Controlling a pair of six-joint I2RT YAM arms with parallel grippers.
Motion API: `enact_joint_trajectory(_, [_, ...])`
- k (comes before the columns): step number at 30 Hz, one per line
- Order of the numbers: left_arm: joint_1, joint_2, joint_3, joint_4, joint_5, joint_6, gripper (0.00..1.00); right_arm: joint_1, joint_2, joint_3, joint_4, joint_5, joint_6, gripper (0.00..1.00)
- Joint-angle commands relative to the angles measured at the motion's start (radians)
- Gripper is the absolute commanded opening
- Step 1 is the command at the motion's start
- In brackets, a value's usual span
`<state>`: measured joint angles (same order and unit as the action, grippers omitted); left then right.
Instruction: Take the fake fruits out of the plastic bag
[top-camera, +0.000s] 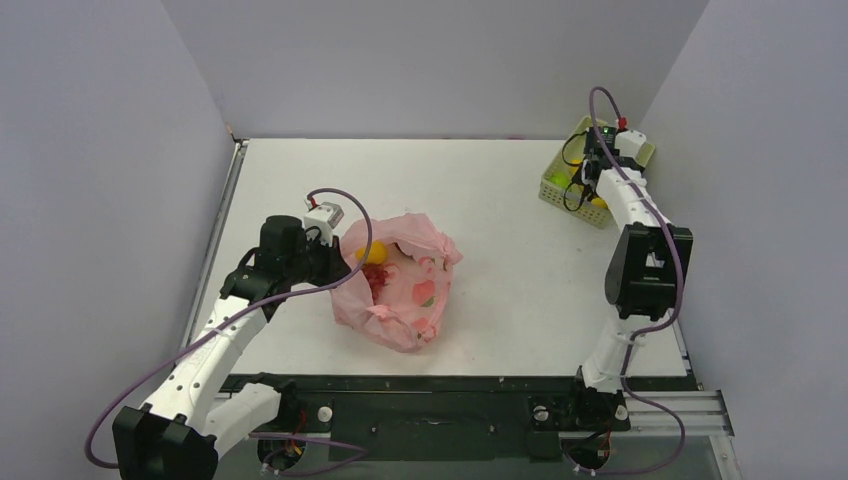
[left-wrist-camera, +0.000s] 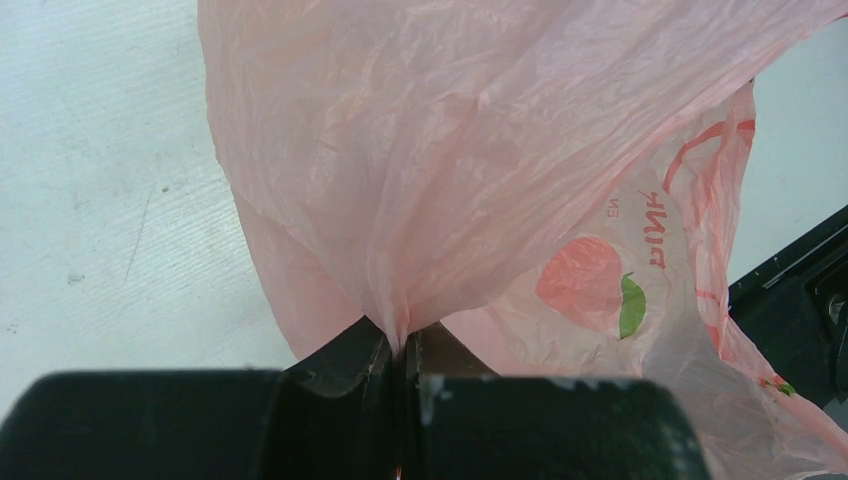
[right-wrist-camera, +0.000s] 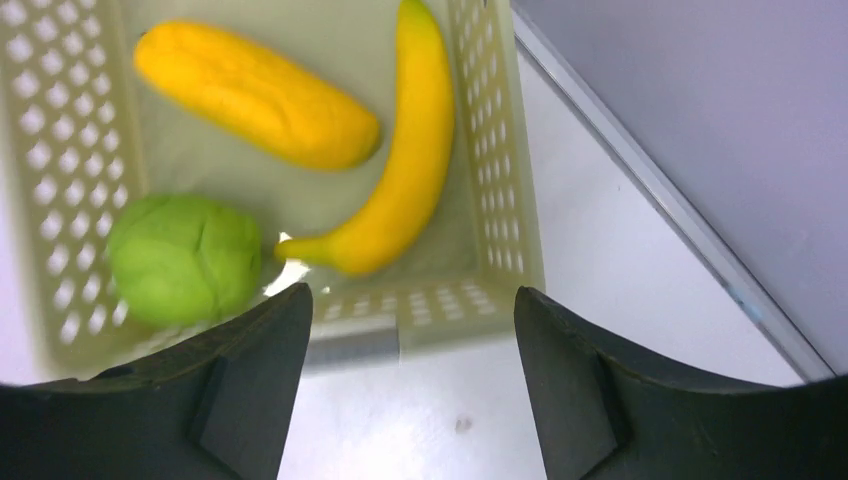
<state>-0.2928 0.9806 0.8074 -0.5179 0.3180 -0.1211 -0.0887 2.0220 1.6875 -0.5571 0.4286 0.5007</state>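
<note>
The pink plastic bag (top-camera: 405, 290) lies crumpled on the table, its mouth open upward. Inside it show a yellow fruit (top-camera: 372, 252) and a dark red grape bunch (top-camera: 378, 281). My left gripper (left-wrist-camera: 405, 345) is shut on a pinched fold of the plastic bag (left-wrist-camera: 450, 150) at its left edge. My right gripper (right-wrist-camera: 410, 310) hangs open and holds nothing, just over the near wall of the pale green basket (right-wrist-camera: 495, 150). In that basket lie a yellow-orange oval fruit (right-wrist-camera: 255, 95), a banana (right-wrist-camera: 400, 170) and a green round fruit (right-wrist-camera: 185, 258).
The basket (top-camera: 553, 180) stands at the table's back right corner, close to the grey side wall. Walls enclose the table at left, back and right. A black frame with both arm bases runs along the near edge.
</note>
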Motion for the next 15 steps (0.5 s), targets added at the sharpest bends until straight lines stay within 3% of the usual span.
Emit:
enact_joint_trajectory(1, [0.004, -0.012, 0.006, 0.059, -0.014, 0.003, 0.00, 0.076, -0.280, -0.201, 0.123, 0.014, -0.001, 0.70])
enact_joint_trajectory(8, [0.002, -0.004, 0.001, 0.070, -0.005, 0.003, 0.00, 0.209, -0.655, -0.670, 0.296, -0.174, 0.061, 0.68])
enact_joint_trajectory(15, [-0.016, 0.000, -0.003, 0.078, 0.001, 0.006, 0.00, 0.397, -0.921, -0.947, 0.332, -0.287, 0.066, 0.63])
